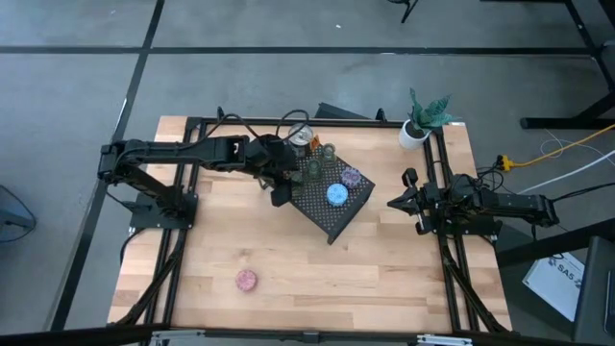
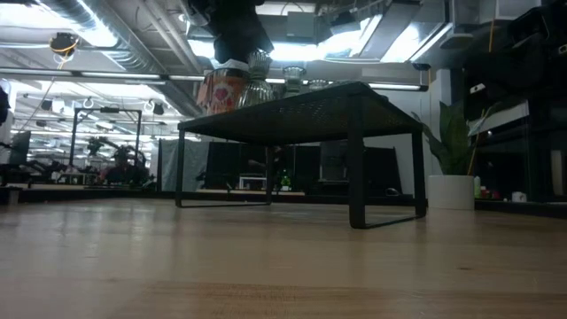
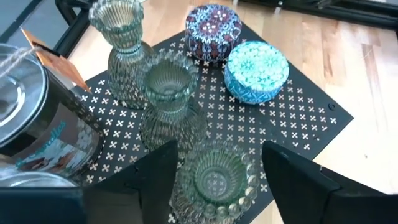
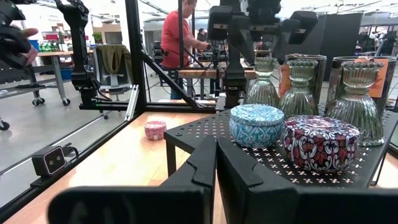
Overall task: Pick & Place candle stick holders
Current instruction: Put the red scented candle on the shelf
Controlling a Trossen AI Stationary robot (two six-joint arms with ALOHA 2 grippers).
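Note:
A black perforated stand [image 1: 332, 219] sits mid-table. On it rest a blue tin holder [image 3: 256, 71], a purple one [image 3: 213, 32] and three ribbed olive-green glass holders [image 3: 121, 50], [image 3: 168, 99], [image 3: 214, 180], each on its base. A pink holder [image 1: 247, 280] lies on the table near the front left. My left gripper [image 3: 217, 186] hangs open over the stand's left corner. Its fingers stand on either side of the nearest glass holder and a little above it. My right gripper [image 1: 392, 203] waits shut at the table's right side.
A glass candle jar with a printed label [image 3: 37, 124] stands beside the glass holders on the stand. A white pot with a green plant [image 1: 423, 120] sits at the far right corner. People and benches show in the room beyond the table.

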